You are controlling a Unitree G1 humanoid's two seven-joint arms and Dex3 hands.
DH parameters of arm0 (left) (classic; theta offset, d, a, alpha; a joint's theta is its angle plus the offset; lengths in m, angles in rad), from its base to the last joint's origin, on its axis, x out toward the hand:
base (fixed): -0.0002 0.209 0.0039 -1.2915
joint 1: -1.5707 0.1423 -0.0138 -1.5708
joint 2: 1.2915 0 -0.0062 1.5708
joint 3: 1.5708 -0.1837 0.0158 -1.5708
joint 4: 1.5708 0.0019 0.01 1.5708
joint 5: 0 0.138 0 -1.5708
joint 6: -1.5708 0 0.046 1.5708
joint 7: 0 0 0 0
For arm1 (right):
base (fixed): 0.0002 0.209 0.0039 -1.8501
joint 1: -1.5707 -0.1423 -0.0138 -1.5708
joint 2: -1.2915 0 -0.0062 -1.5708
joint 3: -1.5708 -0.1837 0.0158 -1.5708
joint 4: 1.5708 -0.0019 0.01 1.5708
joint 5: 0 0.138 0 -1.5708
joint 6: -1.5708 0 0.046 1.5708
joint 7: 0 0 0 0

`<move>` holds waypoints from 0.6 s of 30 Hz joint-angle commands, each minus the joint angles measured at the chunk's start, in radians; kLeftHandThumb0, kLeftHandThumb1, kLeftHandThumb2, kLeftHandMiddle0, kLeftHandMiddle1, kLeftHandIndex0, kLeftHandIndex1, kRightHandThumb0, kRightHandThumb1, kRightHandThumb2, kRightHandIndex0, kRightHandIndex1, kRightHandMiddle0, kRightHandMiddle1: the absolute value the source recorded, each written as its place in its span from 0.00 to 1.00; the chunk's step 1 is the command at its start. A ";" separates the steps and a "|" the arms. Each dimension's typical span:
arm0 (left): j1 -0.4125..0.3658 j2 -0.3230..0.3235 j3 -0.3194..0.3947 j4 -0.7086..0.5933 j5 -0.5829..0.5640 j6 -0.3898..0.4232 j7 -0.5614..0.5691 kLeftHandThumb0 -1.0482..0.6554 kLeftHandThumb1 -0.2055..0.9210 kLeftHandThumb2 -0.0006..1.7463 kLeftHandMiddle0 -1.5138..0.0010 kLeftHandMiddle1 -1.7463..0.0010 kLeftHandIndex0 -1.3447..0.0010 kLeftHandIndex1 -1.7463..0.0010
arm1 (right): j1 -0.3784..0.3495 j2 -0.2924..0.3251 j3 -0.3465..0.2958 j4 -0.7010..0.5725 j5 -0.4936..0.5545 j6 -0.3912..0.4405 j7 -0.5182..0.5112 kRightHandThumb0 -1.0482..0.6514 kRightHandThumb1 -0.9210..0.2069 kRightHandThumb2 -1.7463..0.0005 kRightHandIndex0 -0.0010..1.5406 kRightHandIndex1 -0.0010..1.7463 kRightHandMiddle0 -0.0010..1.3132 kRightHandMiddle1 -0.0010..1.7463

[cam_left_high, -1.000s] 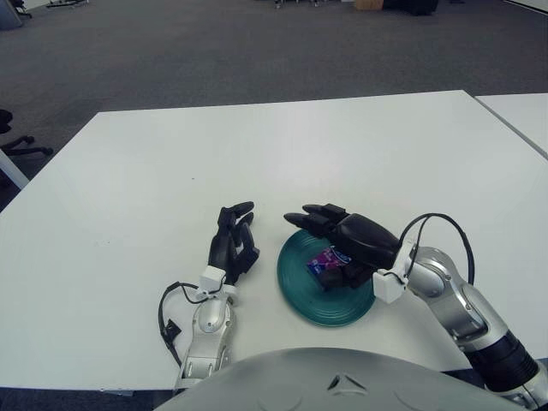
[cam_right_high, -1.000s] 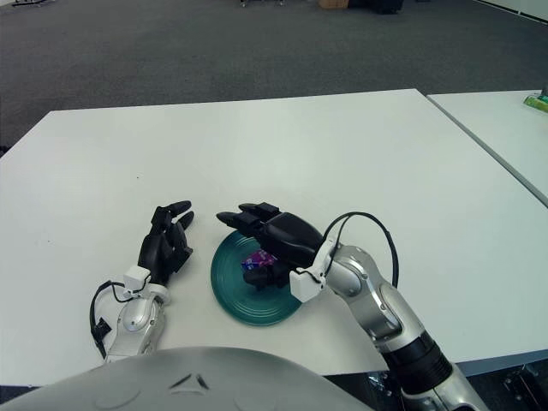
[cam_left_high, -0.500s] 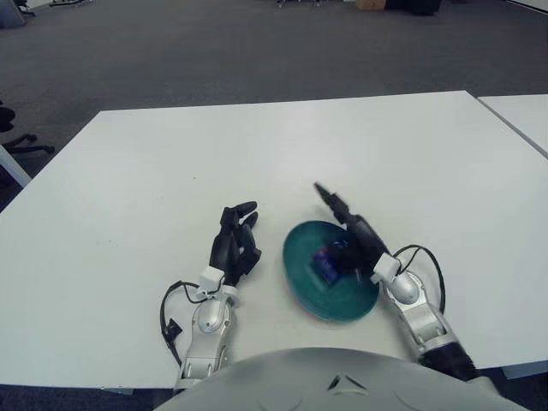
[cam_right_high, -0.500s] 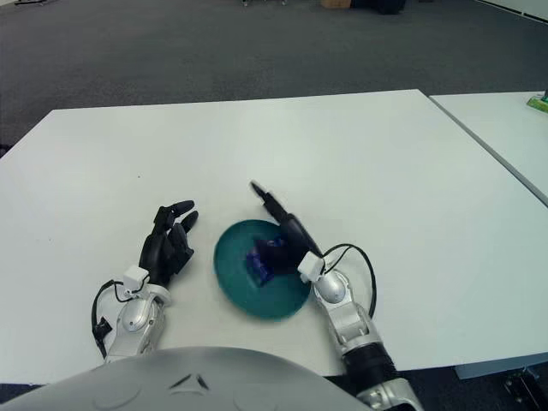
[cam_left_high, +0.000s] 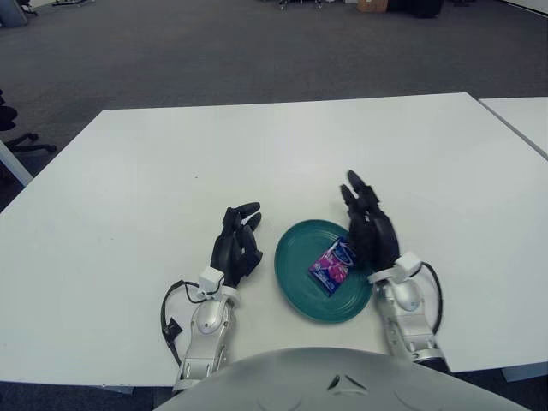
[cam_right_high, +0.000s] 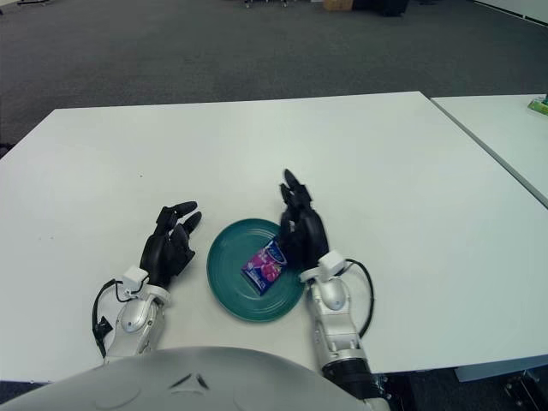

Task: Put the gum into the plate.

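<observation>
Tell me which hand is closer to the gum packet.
The right hand: it lies at the plate's right rim, right beside the gum. The left hand rests on the table past the plate's left edge.

Big white table (cam_left_high: 257, 145) sitting on dark grey carpet (cam_left_high: 214, 51), with another white table (cam_right_high: 505, 128) just off to the right. Some office chair legs (cam_left_high: 17, 141) poke in on the left.

Purple-pink foil gum packet (cam_left_high: 331, 265) lies in round teal plate (cam_left_high: 295, 282) on white table (cam_left_high: 128, 188). Black right hand (cam_left_high: 372, 228) w/ relaxed fingers at plate's right edge; left hand (cam_left_high: 236, 247) parked left of plate.
</observation>
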 commanded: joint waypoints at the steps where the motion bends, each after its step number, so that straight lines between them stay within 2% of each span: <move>1: 0.010 0.005 0.008 0.002 -0.015 0.021 -0.008 0.04 1.00 0.55 0.74 0.79 0.89 0.40 | 0.014 0.012 -0.030 -0.048 0.051 0.078 -0.002 0.00 0.00 0.46 0.12 0.02 0.00 0.31; 9: 0.012 0.011 0.018 0.000 -0.030 0.029 -0.023 0.05 1.00 0.55 0.74 0.79 0.89 0.41 | 0.061 -0.018 -0.094 -0.123 0.043 0.163 -0.016 0.00 0.00 0.47 0.15 0.02 0.00 0.36; 18: 0.003 0.015 0.025 0.006 -0.033 0.039 -0.034 0.05 1.00 0.55 0.73 0.79 0.89 0.41 | 0.068 -0.022 -0.113 -0.159 0.000 0.174 -0.025 0.00 0.00 0.47 0.20 0.03 0.00 0.41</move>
